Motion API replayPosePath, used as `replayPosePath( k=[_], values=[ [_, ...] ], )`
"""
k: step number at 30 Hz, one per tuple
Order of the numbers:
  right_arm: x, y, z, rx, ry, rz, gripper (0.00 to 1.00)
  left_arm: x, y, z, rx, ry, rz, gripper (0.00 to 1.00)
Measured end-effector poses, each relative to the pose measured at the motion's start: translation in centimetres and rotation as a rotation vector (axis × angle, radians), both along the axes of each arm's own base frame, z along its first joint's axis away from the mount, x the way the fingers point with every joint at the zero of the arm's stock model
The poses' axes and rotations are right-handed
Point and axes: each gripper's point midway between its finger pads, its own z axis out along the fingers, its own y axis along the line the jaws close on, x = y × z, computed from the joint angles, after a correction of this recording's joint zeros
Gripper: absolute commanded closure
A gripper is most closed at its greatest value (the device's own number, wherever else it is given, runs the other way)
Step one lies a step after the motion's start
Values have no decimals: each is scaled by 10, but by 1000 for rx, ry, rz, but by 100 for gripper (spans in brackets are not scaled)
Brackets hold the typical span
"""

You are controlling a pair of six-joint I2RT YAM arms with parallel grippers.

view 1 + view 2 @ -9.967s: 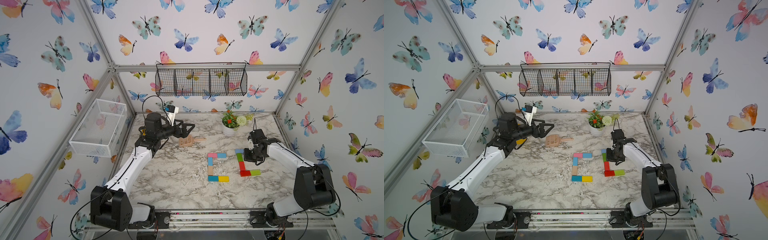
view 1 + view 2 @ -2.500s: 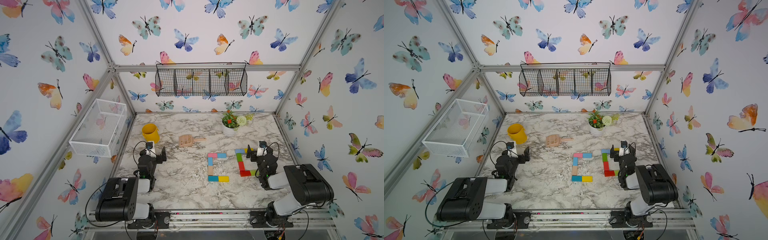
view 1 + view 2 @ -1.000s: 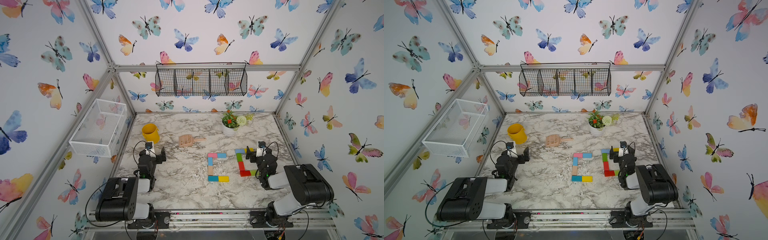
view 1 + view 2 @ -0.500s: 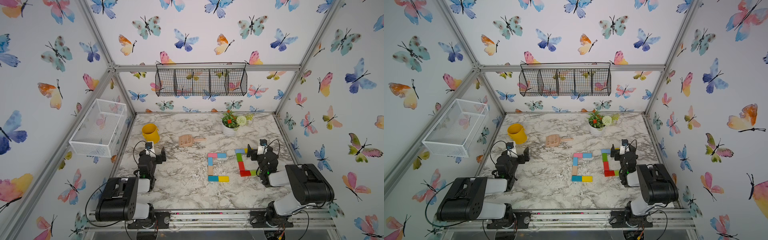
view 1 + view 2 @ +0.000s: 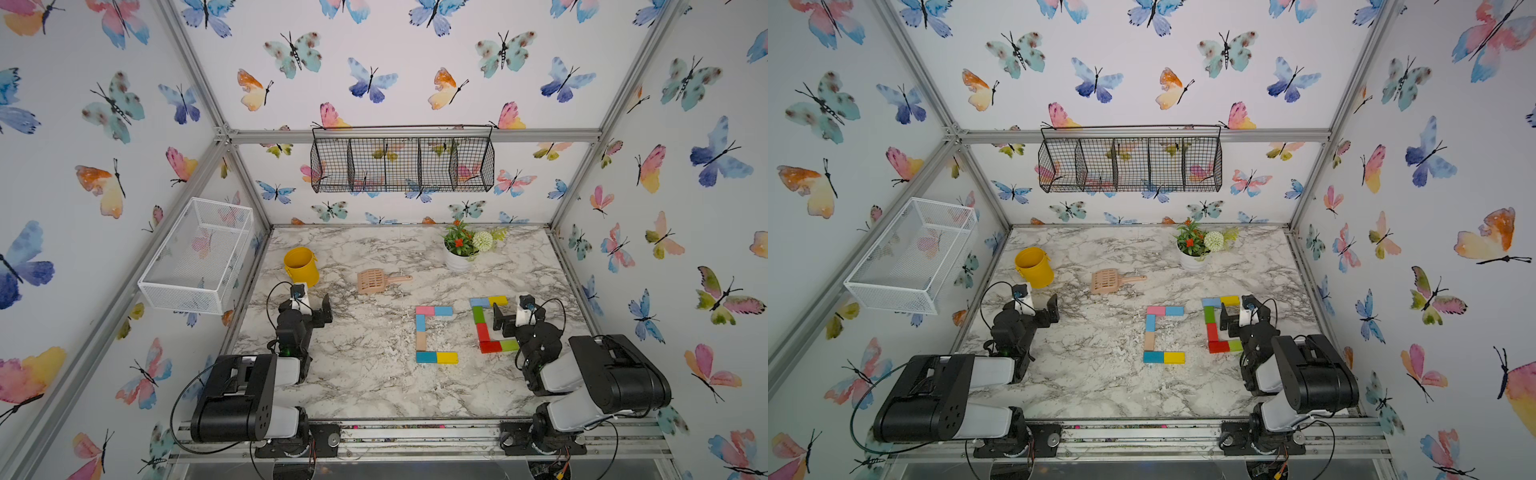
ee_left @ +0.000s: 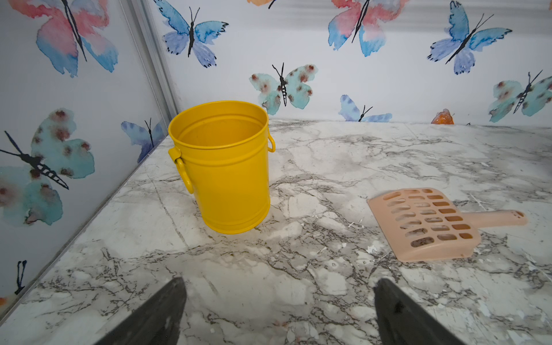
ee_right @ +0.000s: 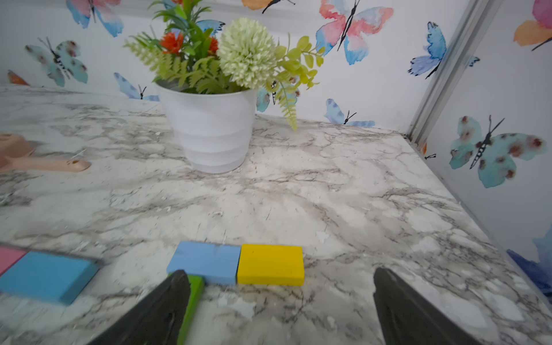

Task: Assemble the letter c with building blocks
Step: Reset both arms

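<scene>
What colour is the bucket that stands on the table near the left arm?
The bucket is plain yellow, inside and outside. The left wrist view shows it best.

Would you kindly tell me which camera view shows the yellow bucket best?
The left wrist view: the yellow bucket stands close and upright, rim, inside and handles plain. Both top views show it small, from above. The right wrist view misses it.

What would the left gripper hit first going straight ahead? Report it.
Probably the yellow bucket: it stands just ahead of the left gripper, in line with one finger. The scoop lies off to the side.
</scene>
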Motion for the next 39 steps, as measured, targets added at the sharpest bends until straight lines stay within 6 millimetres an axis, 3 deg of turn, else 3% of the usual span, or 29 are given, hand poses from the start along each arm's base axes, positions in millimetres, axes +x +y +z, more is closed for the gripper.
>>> replayPosePath(
  k=[3, 6, 9, 14, 25, 32, 39],
  values=[
    [5, -2, -1, 6, -2, -19, 0, 0, 0, 0, 0, 1, 0, 2],
    [33, -10, 23, 27, -48, -82, 0, 0, 0, 0, 0, 1, 0, 2],
    [38, -11, 40, 36, -111, -91, 0, 0, 0, 0, 0, 1, 0, 2],
    [33, -19, 23, 36, -52, -135, 0, 0, 0, 0, 0, 1, 0, 2],
    [32, -25, 21, 44, -43, -172, 0, 0, 0, 0, 0, 1, 0, 2],
    [55, -28, 27, 48, -23, -208, 0, 0, 0, 0, 0, 1, 0, 1],
    [55, -31, 19, 40, 9, -221, 0, 0, 0, 0, 0, 1, 0, 2]
  ],
)
